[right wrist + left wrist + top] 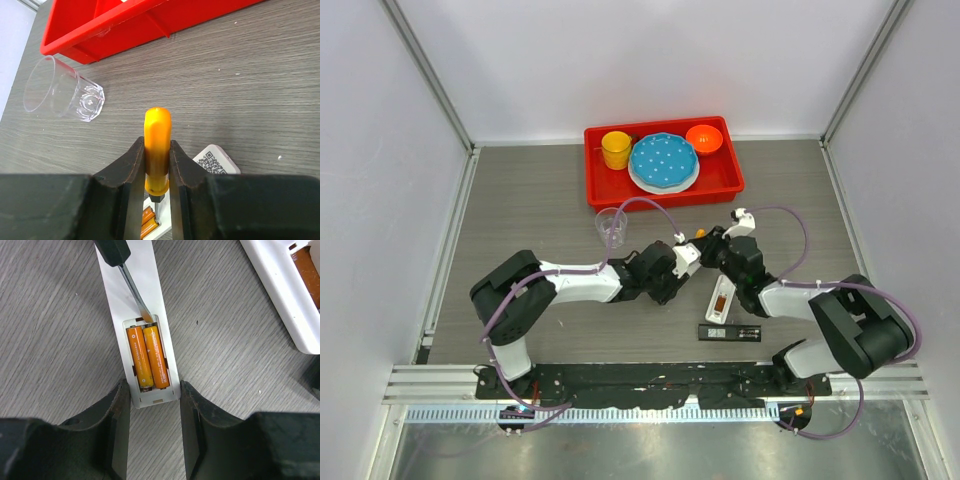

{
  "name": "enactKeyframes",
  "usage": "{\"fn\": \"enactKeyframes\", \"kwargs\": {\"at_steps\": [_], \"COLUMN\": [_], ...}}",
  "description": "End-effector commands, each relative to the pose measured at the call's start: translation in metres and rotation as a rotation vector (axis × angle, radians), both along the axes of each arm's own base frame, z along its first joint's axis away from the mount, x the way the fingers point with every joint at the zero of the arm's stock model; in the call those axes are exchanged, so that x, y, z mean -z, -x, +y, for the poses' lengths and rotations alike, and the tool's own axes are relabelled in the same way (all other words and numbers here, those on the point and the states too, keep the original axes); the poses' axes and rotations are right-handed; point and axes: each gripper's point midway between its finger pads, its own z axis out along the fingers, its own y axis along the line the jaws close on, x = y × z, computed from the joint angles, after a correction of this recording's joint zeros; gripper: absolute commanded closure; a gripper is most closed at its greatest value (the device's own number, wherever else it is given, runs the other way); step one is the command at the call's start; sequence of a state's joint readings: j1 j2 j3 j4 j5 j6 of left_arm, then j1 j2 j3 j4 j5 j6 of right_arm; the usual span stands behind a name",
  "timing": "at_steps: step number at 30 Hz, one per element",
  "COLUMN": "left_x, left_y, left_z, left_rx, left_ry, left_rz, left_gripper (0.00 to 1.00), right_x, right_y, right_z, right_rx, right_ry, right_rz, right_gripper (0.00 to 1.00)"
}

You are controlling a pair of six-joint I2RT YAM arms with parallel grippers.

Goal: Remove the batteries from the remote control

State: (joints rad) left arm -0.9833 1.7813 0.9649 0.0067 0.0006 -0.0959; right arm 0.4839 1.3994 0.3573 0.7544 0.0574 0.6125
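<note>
A white remote control [150,270] lies on the table with its back open, and my left gripper [153,386] is shut on its near end. Two orange batteries [147,355] lie side by side in the open bay. My right gripper [157,145] is shut on the orange handle of a screwdriver [158,125]. The screwdriver's blade tip [146,316] rests at the far end of the bay, touching the batteries' ends. In the top view both grippers [670,268] [708,242] meet at mid-table and hide this remote.
A second white remote [720,300] lies open to the right with a dark orange battery [307,270] inside. A black piece [730,331] lies near it. A clear glass [60,90] stands upright. The red tray [720,185] with cup, plate and bowl stands behind.
</note>
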Motion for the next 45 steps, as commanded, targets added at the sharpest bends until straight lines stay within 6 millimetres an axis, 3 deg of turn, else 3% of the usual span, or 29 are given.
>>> {"fn": "enactKeyframes", "kwargs": {"at_steps": [1,10,17,27,33,40,45], "left_x": [-0.009,-0.009,-0.008,-0.008,-0.008,-0.008,-0.008], "left_y": [-0.011,-0.011,-0.011,-0.011,-0.012,-0.012,-0.012], "left_z": [-0.005,-0.004,-0.004,-0.003,-0.003,-0.003,-0.002], "left_rx": [-0.005,-0.009,-0.008,-0.012,-0.016,-0.02,-0.022], "left_ry": [0.006,0.003,0.001,0.001,0.0,0.003,0.002], "left_rz": [-0.035,-0.036,-0.036,-0.037,-0.038,-0.033,-0.035], "left_gripper": [0.75,0.75,0.78,0.79,0.84,0.86,0.86], "right_x": [-0.016,0.0,0.008,0.017,0.006,-0.021,-0.023], "right_y": [-0.013,-0.005,0.003,0.014,0.021,0.029,0.033], "right_z": [0.003,0.01,0.002,0.022,0.036,0.045,0.045], "right_rx": [0.008,-0.032,-0.012,-0.1,-0.147,-0.186,-0.189], "right_ry": [-0.016,-0.015,0.009,-0.08,-0.185,-0.302,-0.312], "right_rz": [-0.054,0.02,0.046,0.127,0.151,0.137,0.149], "right_gripper": [0.99,0.99,0.99,0.99,0.99,0.99,0.99]}}
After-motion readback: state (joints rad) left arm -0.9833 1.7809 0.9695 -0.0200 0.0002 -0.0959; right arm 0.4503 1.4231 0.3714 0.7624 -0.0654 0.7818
